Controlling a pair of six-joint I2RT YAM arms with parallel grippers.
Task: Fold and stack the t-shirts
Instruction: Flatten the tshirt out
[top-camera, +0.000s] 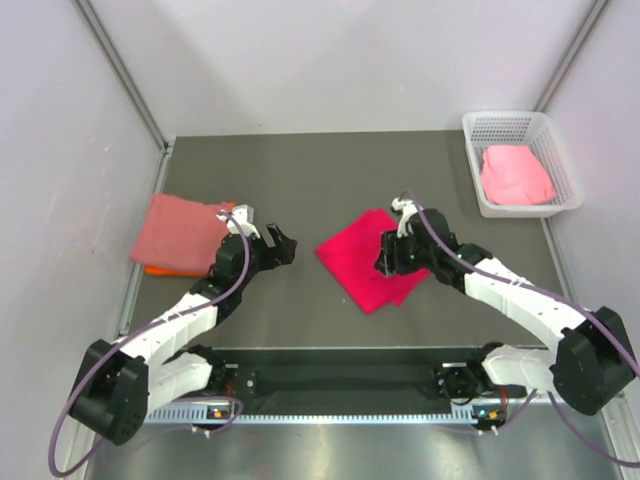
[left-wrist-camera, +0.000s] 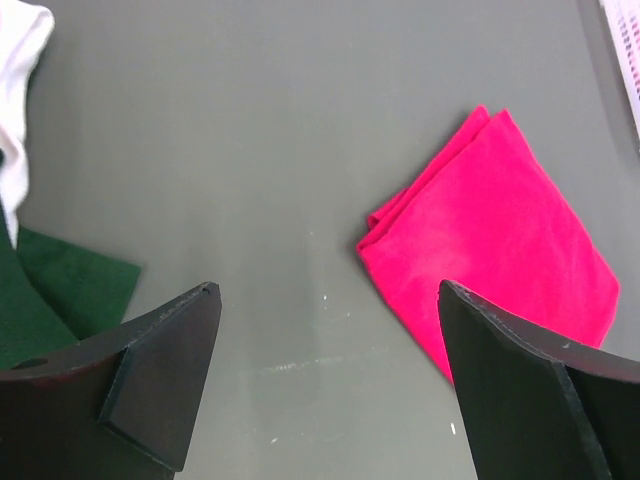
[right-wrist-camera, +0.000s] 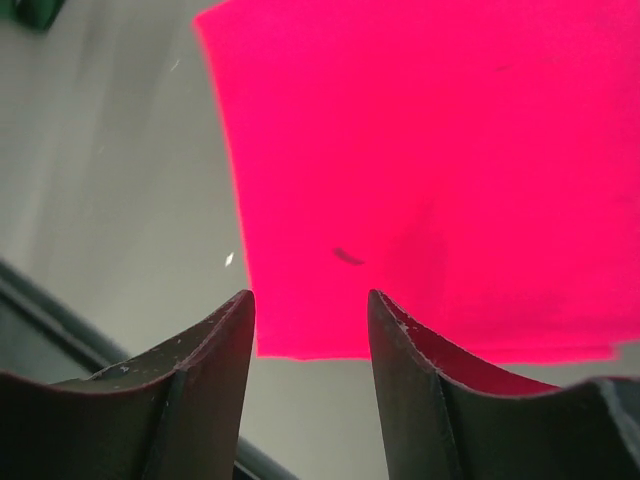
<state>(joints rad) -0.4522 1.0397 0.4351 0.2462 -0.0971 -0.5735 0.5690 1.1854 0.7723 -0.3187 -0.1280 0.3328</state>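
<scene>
The crimson-pink t-shirt (top-camera: 352, 258) lies folded into a flat, roughly square packet near the middle of the counter (top-camera: 300, 170), turned so that one corner points towards the near edge. In the left wrist view its (left-wrist-camera: 490, 240) layered folds show along the side facing that camera. The right gripper (top-camera: 388, 258) is over the right part of this packet. From its own camera the jaws stand a narrow gap apart (right-wrist-camera: 310, 300), with nothing between them, at the hem of the bright cloth (right-wrist-camera: 430, 150) as the picture shows it; whether the tips touch the fabric cannot be told. The left gripper (top-camera: 282, 246) is over bare counter just left of the crimson packet, and its jaws are spread wide and empty (left-wrist-camera: 325, 290). By the left edge the dusty salmon t-shirt (top-camera: 180, 230) lies folded on top of the orange t-shirt (top-camera: 160, 270), of which only a strip shows along the near side of the pile. In the far right corner stands the white mesh basket (top-camera: 505, 117), and the light pink t-shirt (top-camera: 515, 175) is bundled loosely inside it, unfolded
</scene>
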